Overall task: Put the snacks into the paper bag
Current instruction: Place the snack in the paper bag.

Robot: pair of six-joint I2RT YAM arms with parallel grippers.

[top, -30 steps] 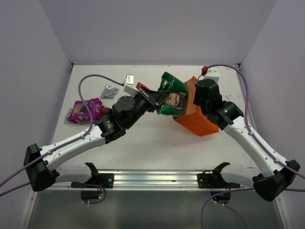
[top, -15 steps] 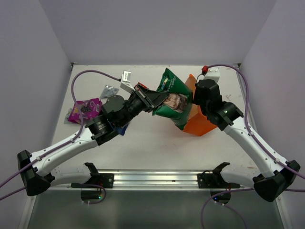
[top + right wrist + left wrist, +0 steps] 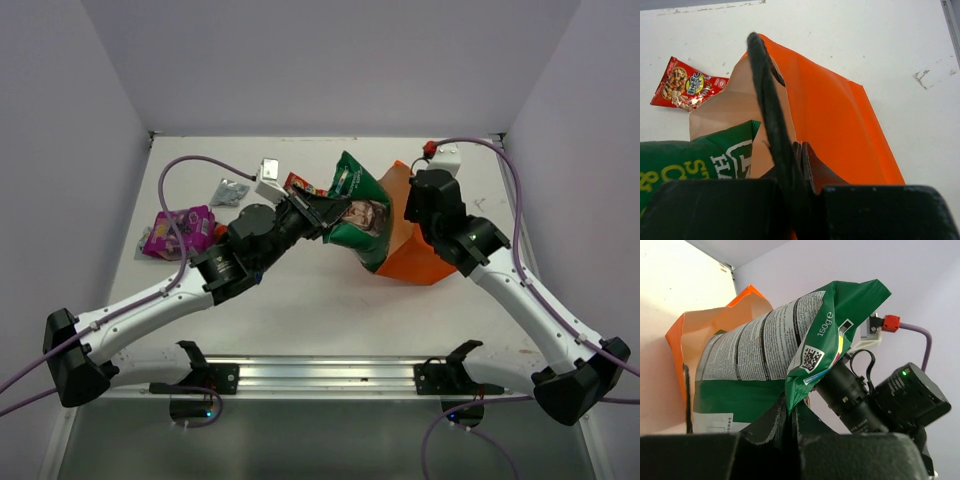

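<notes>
My left gripper (image 3: 318,212) is shut on the edge of the green-and-white packet (image 3: 362,215) and holds it at the open mouth of the orange paper bag (image 3: 420,255). In the left wrist view the packet (image 3: 765,355) hangs against the bag's pale inside (image 3: 700,325), pinched at the gripper (image 3: 790,407). My right gripper (image 3: 412,205) is shut on the bag's rim (image 3: 840,115) beside a black cord handle (image 3: 765,100), with its tips (image 3: 802,150) at the fold. The packet's corner (image 3: 695,155) lies inside the mouth. The dark blue packet is hidden.
A red packet (image 3: 303,185) lies behind the left gripper and also shows in the right wrist view (image 3: 687,85). A magenta-purple packet (image 3: 180,230) and a silver-grey packet (image 3: 230,190) lie at the left. White walls close the table on three sides.
The left gripper has pulled the green packet from crumpled at the bag's mouth to spread out and hanging in front of it. The bag's body has hardly shifted and its mouth is held at the same height.
</notes>
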